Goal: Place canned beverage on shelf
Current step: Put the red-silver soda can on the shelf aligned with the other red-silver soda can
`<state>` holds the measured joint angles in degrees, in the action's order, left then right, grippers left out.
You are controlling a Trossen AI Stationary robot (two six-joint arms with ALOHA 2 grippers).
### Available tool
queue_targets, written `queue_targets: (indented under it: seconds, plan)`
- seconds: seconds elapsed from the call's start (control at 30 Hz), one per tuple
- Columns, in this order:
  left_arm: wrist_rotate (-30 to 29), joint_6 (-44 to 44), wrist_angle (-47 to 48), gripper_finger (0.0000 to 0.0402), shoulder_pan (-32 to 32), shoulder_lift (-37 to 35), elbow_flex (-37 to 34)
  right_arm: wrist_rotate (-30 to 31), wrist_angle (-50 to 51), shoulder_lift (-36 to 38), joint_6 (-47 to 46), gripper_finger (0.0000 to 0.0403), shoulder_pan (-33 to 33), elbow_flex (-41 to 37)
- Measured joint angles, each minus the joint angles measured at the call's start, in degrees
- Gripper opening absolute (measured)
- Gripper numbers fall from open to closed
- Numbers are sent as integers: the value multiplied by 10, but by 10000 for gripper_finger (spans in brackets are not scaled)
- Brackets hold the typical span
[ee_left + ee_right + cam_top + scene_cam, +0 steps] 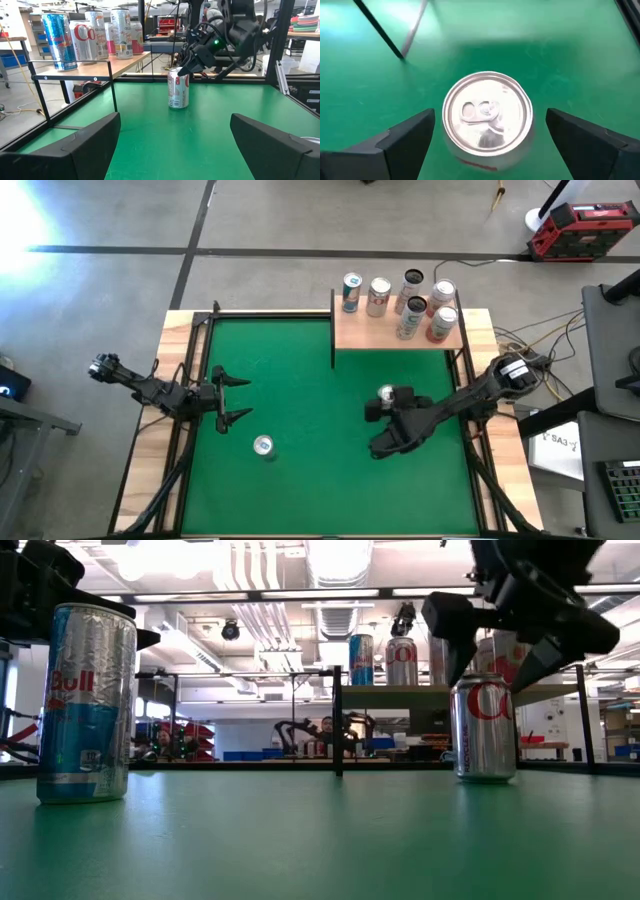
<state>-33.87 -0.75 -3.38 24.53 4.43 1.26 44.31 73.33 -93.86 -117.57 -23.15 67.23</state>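
Right tool point(487, 137) open, poised directly above upright silver can point(487, 112) on tabletop point(300, 380); fingers point(405, 137) flank it at 3 and 9 o'clock, not touching.

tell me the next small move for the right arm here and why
Probably lower the right pincer straight down around the silver can, then close. Its fingers stand open on either side above the can's top, and the can stands upright on the green table, not yet gripped. The shelf already holds several cans; the left pincer waits open near the blue can.
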Motion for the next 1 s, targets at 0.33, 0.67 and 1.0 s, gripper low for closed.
queue_targets:
  seconds: [0.33,0.67,1.0]
  plan:
    - [0,0,0,361,0,0,0,69,-96,0,17,373,-22,-84]
    - [0,0,0,361,0,0,0,90,-141,-1,58,373,-21,-106]
    - [0,0,0,361,0,0,0,98,-149,-1,74,322,-17,-106]
